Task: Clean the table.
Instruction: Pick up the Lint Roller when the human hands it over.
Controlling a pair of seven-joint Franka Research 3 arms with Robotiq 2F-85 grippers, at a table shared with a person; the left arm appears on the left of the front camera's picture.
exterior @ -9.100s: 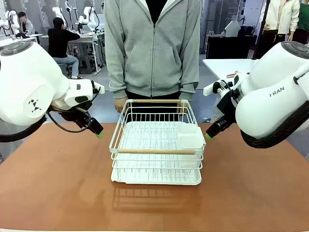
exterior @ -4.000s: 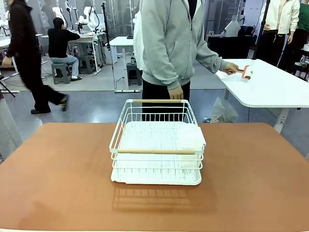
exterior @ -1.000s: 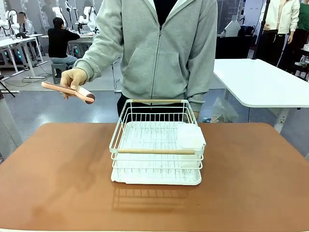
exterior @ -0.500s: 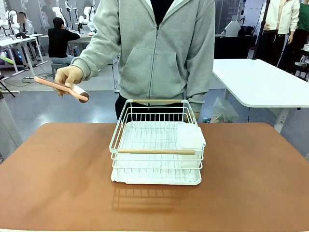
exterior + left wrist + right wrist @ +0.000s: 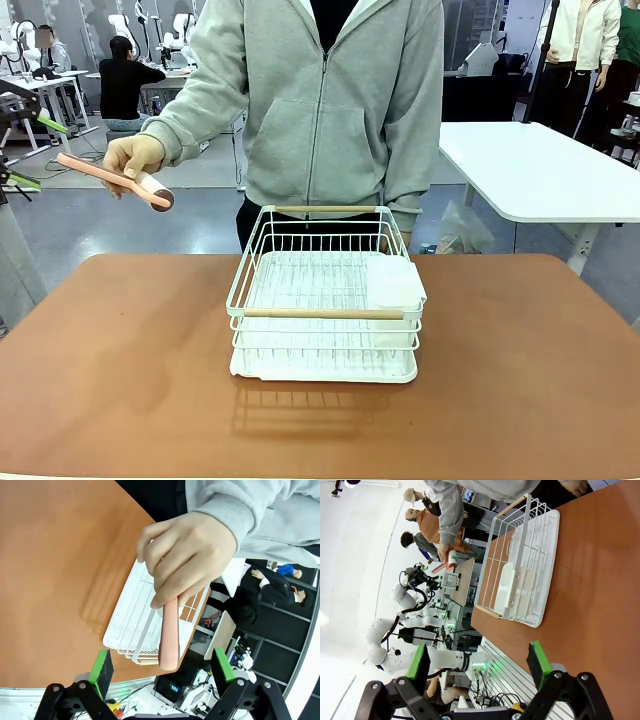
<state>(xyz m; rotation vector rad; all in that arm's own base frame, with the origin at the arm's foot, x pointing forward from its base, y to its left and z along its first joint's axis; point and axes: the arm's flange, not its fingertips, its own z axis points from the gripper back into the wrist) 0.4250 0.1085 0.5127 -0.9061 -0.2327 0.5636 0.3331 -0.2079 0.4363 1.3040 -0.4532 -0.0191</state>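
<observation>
At the front view's upper left, a person's hand [image 5: 133, 155] is holding a lint roller [image 5: 105, 175] up, clear of the brown worktop [image 5: 120, 350] that is filling the lower half. The left wrist view is showing its handle [image 5: 169, 635] pointing down into the gap between the left arm's fingers [image 5: 101, 667], spread and empty. The right arm's fingers [image 5: 538, 662], spread too, are hanging well apart.

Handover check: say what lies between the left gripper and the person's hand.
Left wrist view: the roller's pink handle, reaching from the hand toward the open left gripper.
</observation>
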